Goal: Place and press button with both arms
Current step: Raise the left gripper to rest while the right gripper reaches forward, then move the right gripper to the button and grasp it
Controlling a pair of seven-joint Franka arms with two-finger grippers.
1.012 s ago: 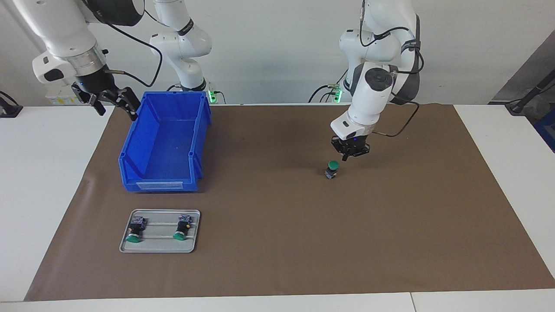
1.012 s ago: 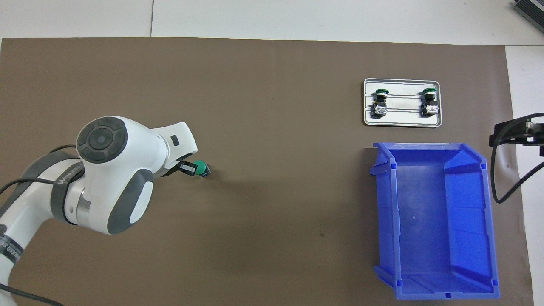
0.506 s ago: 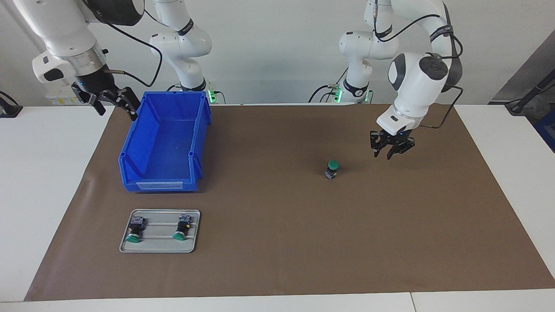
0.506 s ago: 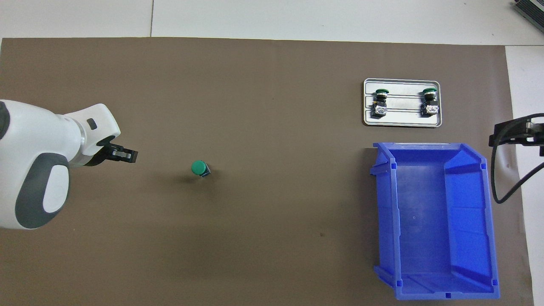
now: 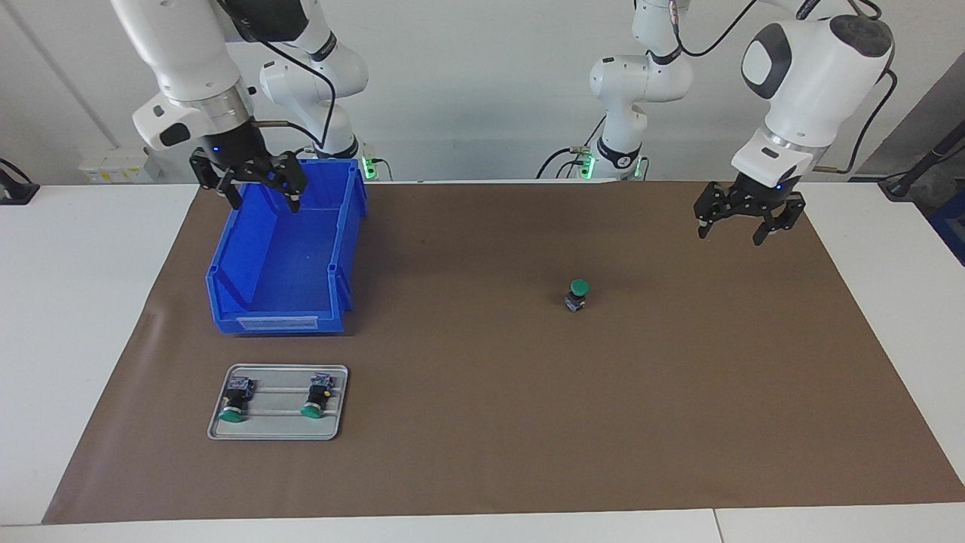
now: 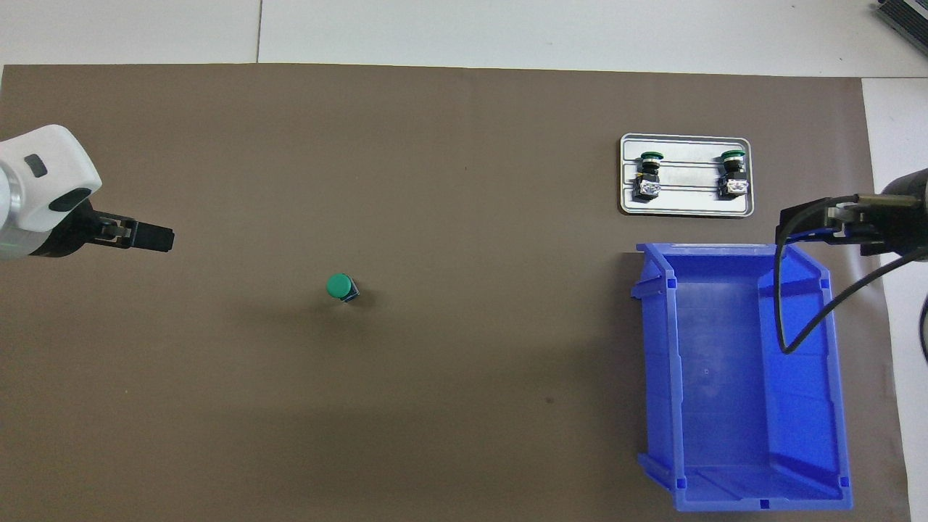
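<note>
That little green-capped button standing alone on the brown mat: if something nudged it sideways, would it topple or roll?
The green-capped push-button probably tips easily: it stands upright, its round cap wider than the short dark body. Once down, that cap might let it roll in a curve. It looks rigid and likely light.

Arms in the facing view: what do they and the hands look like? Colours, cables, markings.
Both arms are glossy white with rounded jointed shells, dark grey joint bands and round dark caps. Black cables loop loosely along each. The right arm has a bare metal wrist ring above its hand. The left hand and right hand are black claw-like linkages, each with a small blue light at its base. Green lights glow at both bases.
</note>
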